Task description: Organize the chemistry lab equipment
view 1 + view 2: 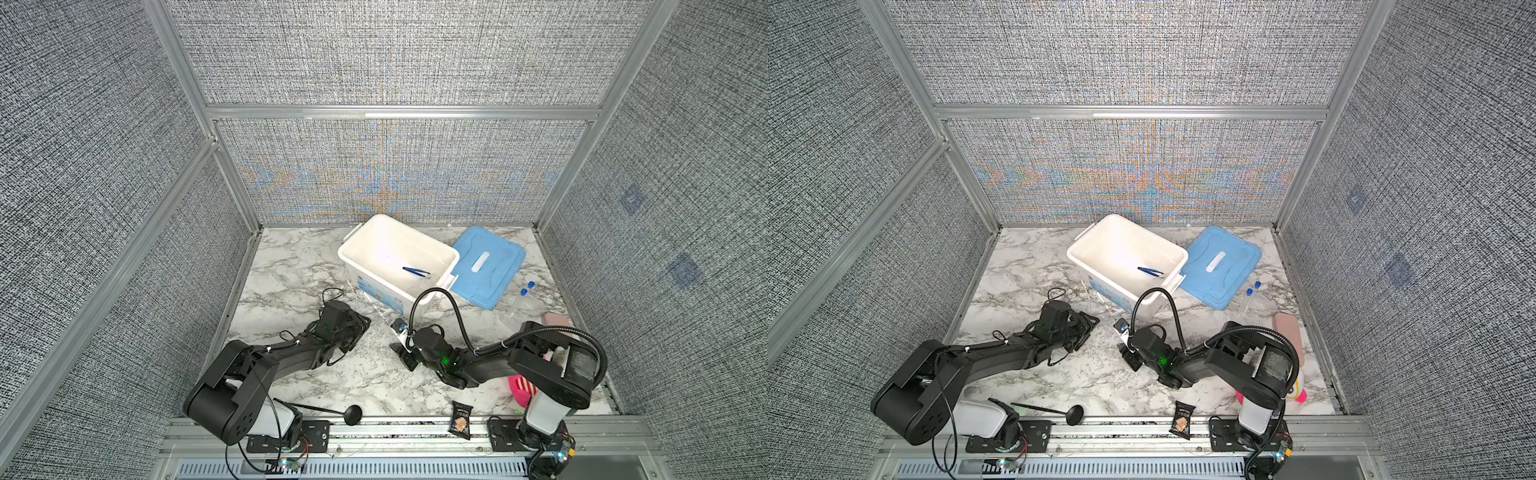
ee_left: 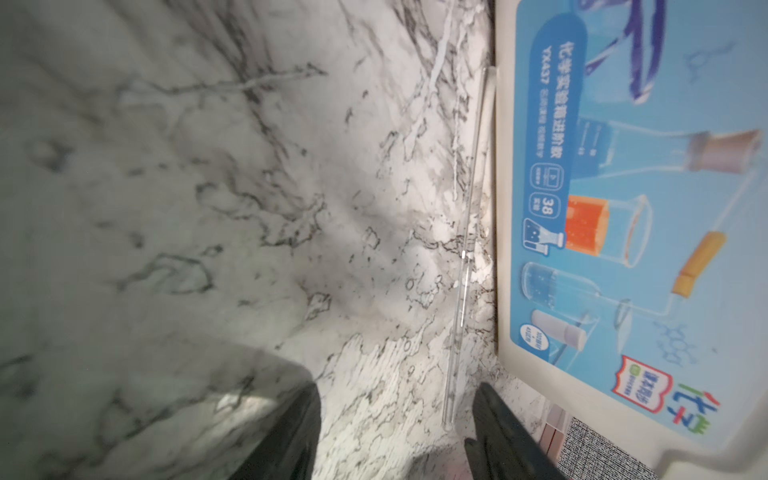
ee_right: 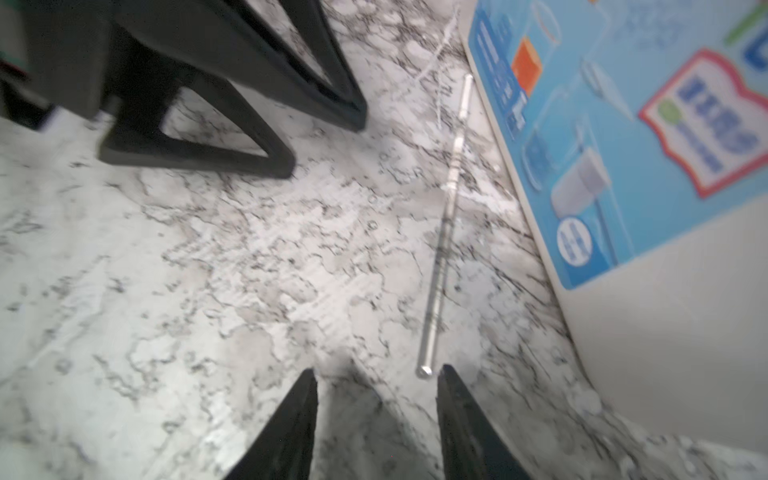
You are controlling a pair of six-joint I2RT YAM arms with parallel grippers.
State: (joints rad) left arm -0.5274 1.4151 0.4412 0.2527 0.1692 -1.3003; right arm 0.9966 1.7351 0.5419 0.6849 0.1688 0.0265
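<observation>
A long thin stick (image 2: 465,266) lies flat on the marble table along the labelled front wall of the white bin (image 1: 353,266). My left gripper (image 2: 399,399) stands open at one end of the stick, which lies just inside one finger. My right gripper (image 3: 377,370) is open low over the table, with the same end of the stick just off one fingertip (image 3: 446,374). Nothing is held. In both top views dark blue tweezers (image 1: 415,271) (image 1: 1150,271) lie inside the bin. Two clear blue-capped tubes (image 1: 525,293) (image 1: 1252,291) lie at the right.
The blue lid (image 1: 490,266) rests beside the bin on the right. A pink block (image 1: 557,320) and a pink striped plush (image 1: 521,388) sit near the right arm's base. A black snack packet (image 1: 460,420) and a black ladle (image 1: 332,411) lie at the front edge.
</observation>
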